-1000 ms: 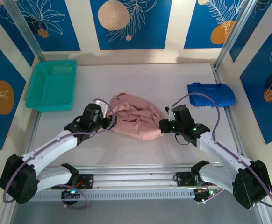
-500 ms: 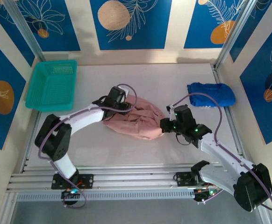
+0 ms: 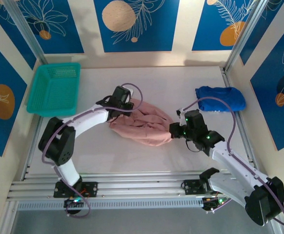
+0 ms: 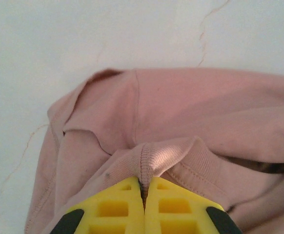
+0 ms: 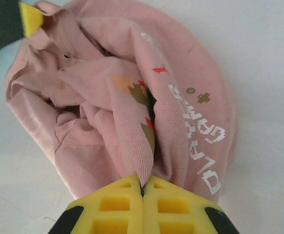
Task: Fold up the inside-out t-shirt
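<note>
Left tool (image 4: pixel 143 186) newly tight on the one t-shirt (image 3: pixel 144 126); right tool (image 5: pixel 142 184) already was

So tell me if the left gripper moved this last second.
Yes. The left gripper moved toward the back wall, now level with the near rim of the teal basket, shut on the t-shirt.

You can't read the white print (image 5: pixel 200 131) on the t-shirt (image 5: pixel 98 141): part is tucked into a fold, letters not legible. Right wrist view's top-left corner clips the left gripper (image 5: pixel 29 22). Left wrist view: t-shirt runs off right and bottom edges; sleeves untellable in the bunch.
</note>
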You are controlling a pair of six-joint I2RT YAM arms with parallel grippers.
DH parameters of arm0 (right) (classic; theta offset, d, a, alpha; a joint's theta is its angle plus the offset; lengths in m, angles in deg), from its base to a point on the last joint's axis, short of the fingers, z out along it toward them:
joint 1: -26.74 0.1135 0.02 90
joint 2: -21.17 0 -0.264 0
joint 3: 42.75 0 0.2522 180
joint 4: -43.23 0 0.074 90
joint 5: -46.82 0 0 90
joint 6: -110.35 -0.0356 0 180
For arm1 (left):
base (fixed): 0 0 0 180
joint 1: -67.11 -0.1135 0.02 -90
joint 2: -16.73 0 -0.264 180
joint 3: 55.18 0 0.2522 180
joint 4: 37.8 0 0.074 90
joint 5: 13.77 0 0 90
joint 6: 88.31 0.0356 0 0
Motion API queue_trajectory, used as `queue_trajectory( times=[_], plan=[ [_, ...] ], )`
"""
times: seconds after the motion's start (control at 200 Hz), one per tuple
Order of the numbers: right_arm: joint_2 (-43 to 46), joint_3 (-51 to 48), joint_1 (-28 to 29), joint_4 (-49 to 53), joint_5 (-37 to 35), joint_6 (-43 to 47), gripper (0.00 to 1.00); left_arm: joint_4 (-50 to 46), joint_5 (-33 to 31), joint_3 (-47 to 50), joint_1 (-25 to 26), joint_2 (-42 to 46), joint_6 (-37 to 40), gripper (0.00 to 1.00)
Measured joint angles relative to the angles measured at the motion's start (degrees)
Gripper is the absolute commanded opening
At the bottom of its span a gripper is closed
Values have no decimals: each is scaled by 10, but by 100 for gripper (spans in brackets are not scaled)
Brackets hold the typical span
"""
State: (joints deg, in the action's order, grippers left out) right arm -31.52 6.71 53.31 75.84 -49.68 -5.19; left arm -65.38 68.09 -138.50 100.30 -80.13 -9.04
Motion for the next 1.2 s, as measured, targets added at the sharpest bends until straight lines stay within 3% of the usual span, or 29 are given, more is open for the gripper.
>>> queue_trajectory(
  times=[0.25, 0.35, 0.6, 0.795, 0.93, 1.105, 1.2],
  plan=[
    [47, 80, -35, 6, -31, 23, 0, 84, 137, 18, -88, 258, -84, 0],
    [64, 104, -48, -6, -33, 31, 0, 115, 165, 8, -110, 313, -108, 0],
    [32, 83, -63, -10, -36, 33, 3, 137, 252, 24, -111, 302, -137, 0],
    [5, 12, -37, -11, 19, 40, 1, 139, 311, 67, -111, 273, -145, 0],
    [-4, -8, 6, -10, 94, 68, 14, 144, 338, 81, -111, 273, -142, 0],
    [-51, 4, 142, -28, 214, 125, 34, 146, 352, 85, -111, 277, -108, 0],
    [-64, 27, 157, -33, 233, 147, 43, 146, 356, 92, -111, 285, -86, 0]
  ],
)
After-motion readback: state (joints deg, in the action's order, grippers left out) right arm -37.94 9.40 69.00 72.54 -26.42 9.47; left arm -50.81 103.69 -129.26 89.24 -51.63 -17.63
